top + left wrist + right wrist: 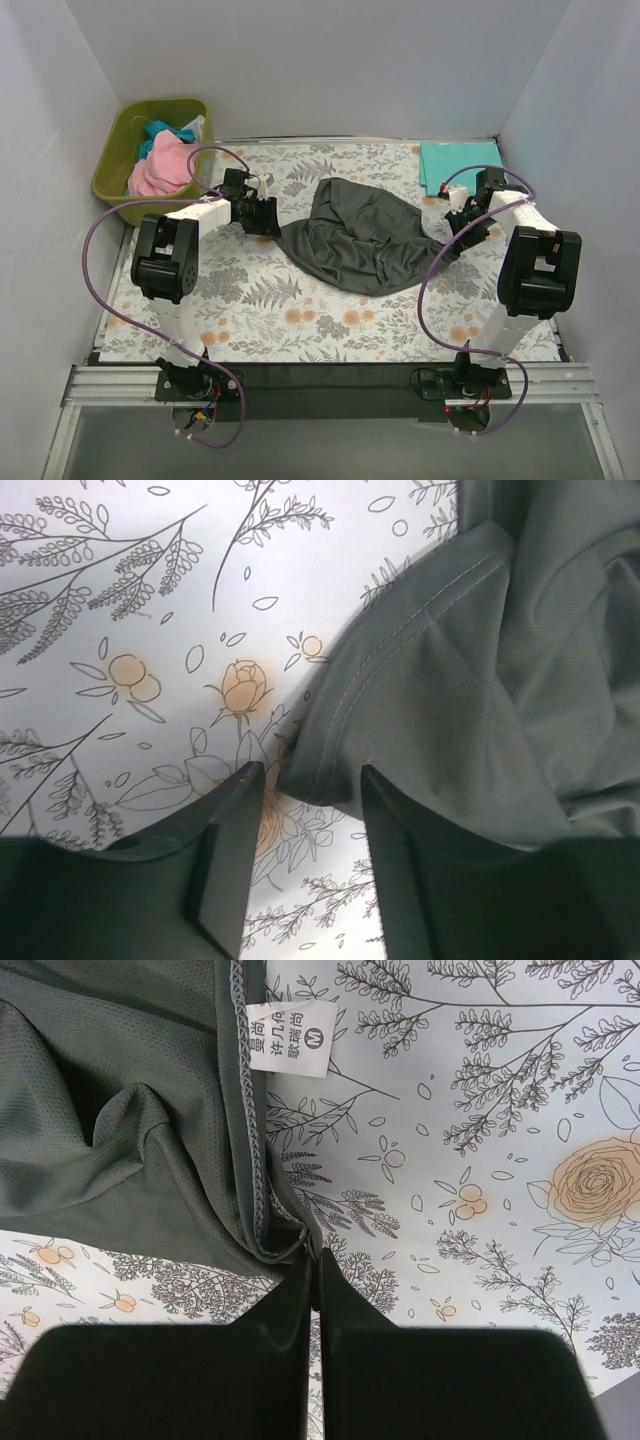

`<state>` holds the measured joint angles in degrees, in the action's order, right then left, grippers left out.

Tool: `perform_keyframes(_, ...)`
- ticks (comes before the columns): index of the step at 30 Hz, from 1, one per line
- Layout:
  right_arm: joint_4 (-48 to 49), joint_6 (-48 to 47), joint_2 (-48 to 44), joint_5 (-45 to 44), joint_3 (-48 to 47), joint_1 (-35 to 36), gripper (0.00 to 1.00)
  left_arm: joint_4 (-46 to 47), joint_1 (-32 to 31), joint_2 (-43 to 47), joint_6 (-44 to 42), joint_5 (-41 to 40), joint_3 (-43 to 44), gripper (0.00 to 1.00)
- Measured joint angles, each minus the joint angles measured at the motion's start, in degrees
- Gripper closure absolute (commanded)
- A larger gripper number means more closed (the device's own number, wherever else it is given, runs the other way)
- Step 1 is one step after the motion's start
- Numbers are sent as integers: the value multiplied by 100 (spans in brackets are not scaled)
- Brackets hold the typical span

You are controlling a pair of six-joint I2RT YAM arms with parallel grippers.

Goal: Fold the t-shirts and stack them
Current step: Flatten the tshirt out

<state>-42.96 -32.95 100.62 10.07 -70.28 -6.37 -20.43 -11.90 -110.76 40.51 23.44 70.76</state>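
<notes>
White walls enclose my flowered desk (330, 325). The crumpled grey shirt (360, 235) lies centrally, long axis left-right. Beyond its left, a bin (118, 165); beyond its right, a folded teal shirt (455, 165). My left end effector (305, 777) gapes astride its hem; my right end effector (315, 1260) pinches its edge.

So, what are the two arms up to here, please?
Both arms are working on the dark grey t-shirt, which lies crumpled in the middle. The right gripper is shut on its seamed edge; the left gripper is open around a corner of it. One folded teal shirt sits at the far right; a pink shirt waits in the green bin.
</notes>
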Motion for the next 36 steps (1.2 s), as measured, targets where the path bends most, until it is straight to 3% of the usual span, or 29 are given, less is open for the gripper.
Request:
perform_keyframes(2, -13, 2, -20, 2, 0, 0, 99, 28, 0, -46, 94, 9, 7, 70)
perform_keyframes(5, -26, 9, -81, 7, 2, 0, 99, -4, 0, -81, 192, 72, 11, 75)
perform_keyframes(8, -55, 9, -216, 31, 9, -7, 99, -74, 0, -101, 350, 203, 9, 99)
perform_keyframes(15, -420, -33, -656, 352, -186, -243, 99, -365, 417, 221, 678, 450, 127, 100)
perform_keyframes(21, -675, -24, -1036, 949, -1067, -756, 99, -446, 1180, 1556, 684, 442, 734, 100)
perform_keyframes(30, -1419, -170, -2024, 1703, -1381, -1025, 99, -1167, 1163, 4227, 588, 573, 457, 100)
perform_keyframes(33, -1545, -55, -2127, 1945, -1908, -1075, 99, -1202, 1167, 4656, 684, 483, 420, 100)
perform_keyframes(36, -1449, 260, -1818, 2251, -2653, -1064, 99, -1019, 1167, 4513, 741, 413, 562, 100)
